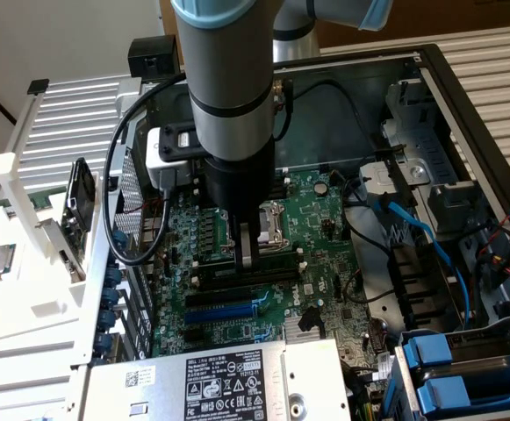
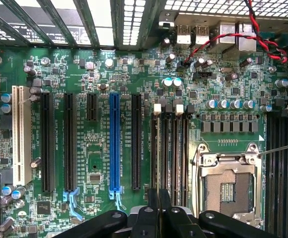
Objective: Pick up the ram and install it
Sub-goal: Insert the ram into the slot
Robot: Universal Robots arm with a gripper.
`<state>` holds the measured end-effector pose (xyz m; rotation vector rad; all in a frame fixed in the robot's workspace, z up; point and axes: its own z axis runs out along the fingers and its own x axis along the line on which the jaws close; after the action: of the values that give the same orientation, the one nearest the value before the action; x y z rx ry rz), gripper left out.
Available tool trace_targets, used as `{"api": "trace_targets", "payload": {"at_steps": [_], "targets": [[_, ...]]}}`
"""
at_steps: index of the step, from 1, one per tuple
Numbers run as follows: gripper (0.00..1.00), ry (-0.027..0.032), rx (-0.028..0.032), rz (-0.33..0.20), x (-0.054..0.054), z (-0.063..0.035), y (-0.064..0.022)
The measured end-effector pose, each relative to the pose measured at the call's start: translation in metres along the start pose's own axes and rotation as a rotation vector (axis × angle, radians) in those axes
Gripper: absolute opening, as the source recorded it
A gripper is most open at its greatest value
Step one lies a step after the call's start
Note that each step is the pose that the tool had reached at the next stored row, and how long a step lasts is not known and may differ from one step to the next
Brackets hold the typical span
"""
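The gripper (image 1: 247, 256) hangs low over the motherboard (image 1: 325, 210), fingers drawn nearly together. Its tips sit over the black memory slots (image 2: 176, 153), beside the processor socket (image 2: 228, 181). The ram (image 1: 79, 210) stands on edge between the gripper's fingers. The power supply (image 1: 219, 377) bounds the board's near edge. Blue drive bays (image 1: 439, 368) and cables crowd the exterior view's right.

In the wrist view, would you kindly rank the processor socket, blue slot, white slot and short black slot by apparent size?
1. processor socket
2. white slot
3. blue slot
4. short black slot
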<state>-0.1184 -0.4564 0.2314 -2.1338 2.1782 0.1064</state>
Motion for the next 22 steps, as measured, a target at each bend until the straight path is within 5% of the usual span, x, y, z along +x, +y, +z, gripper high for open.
{"api": "trace_targets", "payload": {"at_steps": [22], "targets": [[0.12, 0.0000, -0.0001, 0.000, 0.0002, 0.0018, 0.0005]]}}
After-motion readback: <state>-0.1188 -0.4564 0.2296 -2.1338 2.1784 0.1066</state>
